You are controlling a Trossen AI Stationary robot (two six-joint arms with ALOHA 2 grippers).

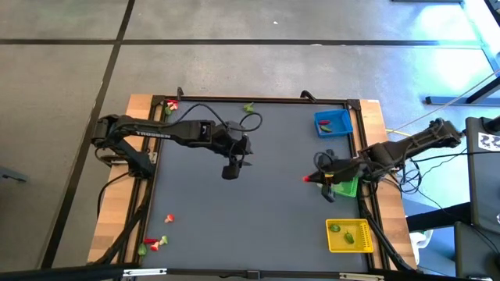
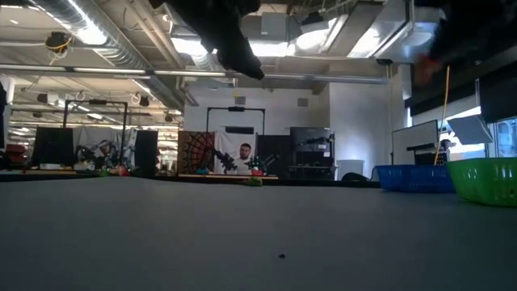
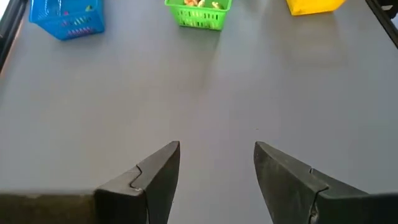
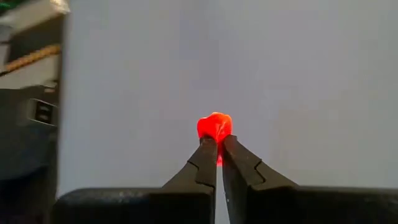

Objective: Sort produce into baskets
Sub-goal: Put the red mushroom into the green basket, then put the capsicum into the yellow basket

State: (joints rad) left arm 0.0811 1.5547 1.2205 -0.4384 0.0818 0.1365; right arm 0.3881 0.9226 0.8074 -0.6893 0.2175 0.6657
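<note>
Mostly bare grey table (image 1: 250, 203); person (image 2: 245, 153) seated in workshop behind.

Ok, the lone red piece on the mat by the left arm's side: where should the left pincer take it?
Grip the lone red piece across its whole body, coming straight down. It is tiny, lies low on the mat with bare space all round, apart from the corner cluster, so the open left pincer can probably straddle it.
</note>
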